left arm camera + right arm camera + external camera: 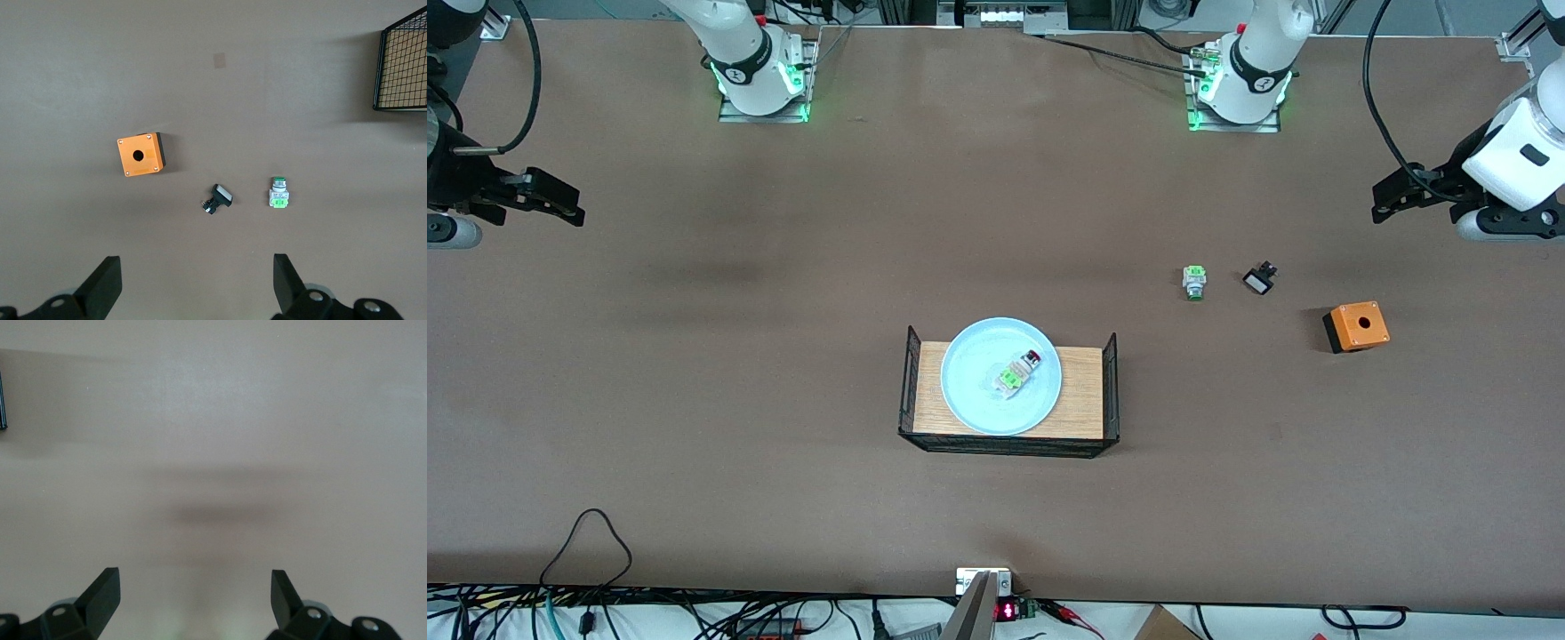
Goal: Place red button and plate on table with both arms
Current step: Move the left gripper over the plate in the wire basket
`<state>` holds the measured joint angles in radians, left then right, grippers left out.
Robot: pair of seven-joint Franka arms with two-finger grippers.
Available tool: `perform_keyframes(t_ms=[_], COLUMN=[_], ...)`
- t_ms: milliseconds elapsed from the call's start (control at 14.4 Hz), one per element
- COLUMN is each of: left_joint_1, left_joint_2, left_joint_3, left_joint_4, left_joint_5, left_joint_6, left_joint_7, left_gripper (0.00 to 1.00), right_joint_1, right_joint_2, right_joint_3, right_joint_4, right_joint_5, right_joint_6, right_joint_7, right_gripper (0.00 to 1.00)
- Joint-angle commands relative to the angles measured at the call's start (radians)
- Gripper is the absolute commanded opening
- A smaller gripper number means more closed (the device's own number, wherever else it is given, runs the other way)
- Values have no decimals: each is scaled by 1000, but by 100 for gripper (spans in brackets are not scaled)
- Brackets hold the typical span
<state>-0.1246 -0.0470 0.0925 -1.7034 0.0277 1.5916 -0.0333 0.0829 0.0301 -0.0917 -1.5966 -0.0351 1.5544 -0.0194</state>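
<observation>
Both grippers hang with fingers spread apart and nothing between them: the left gripper (1385, 206) is up over the table (694, 373) at the left arm's end, the right gripper (560, 206) over the bare tabletop at the right arm's end. Each of the two white arms waits near its own edge of the table, well apart from the objects.

One pale blue round plate (978, 400) with a raised rim rests on one small light-wood rack (1080, 391) with black wire sides, which stands mid-table. The plate reaches past the wooden shelf on the edge toward the arms' bases. One red button (1017, 372) lies on its side in the plate, near the middle: a whitish body, a bright green block, and a small red cap pointing toward the left arm's end.

Three loose items sit on the tabletop toward the left arm's end. One green-capped push-button switch (1194, 282) lies just beside one small black-and-white part (1259, 279). One orange box (1356, 325) with a round hole in its top and a black base stands nearer the front camera than those two. The left wrist view shows all three, with a corner of the wire rack at its edge.
</observation>
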Motion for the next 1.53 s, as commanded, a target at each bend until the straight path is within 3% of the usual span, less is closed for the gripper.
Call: perform_keyframes(t_ms=[0,486,902,1180,1457], left_joint_1=[-12,-10,-93,-148,-211], left_joint_2=[-1,6,53,99,255], left_joint_3=[4,7,1,-68,-128], left_joint_4=[7,8,96,116,293], left_joint_5=[20,18,5,-72,-112], left_joint_6=[-5,-13,-110,-105,-70], left_joint_7=[-7,-16,-8,-8,-7], left_gripper=[100,100,100,100,100], right_joint_1=[1,1,1,1,1], right_joint_2=[-13,-13,-13,-13,-13], right_joint_3=[0,0,0,1,1], right_joint_4=[-2,-2,-2,-2,-2], right_joint_5=[-3,-3,-3,-3,-3], right_joint_6=[-1,1,1,1,1], right_joint_7=[-17,-17,-17,-17,-17], right_gripper=[100,100,100,100,100])
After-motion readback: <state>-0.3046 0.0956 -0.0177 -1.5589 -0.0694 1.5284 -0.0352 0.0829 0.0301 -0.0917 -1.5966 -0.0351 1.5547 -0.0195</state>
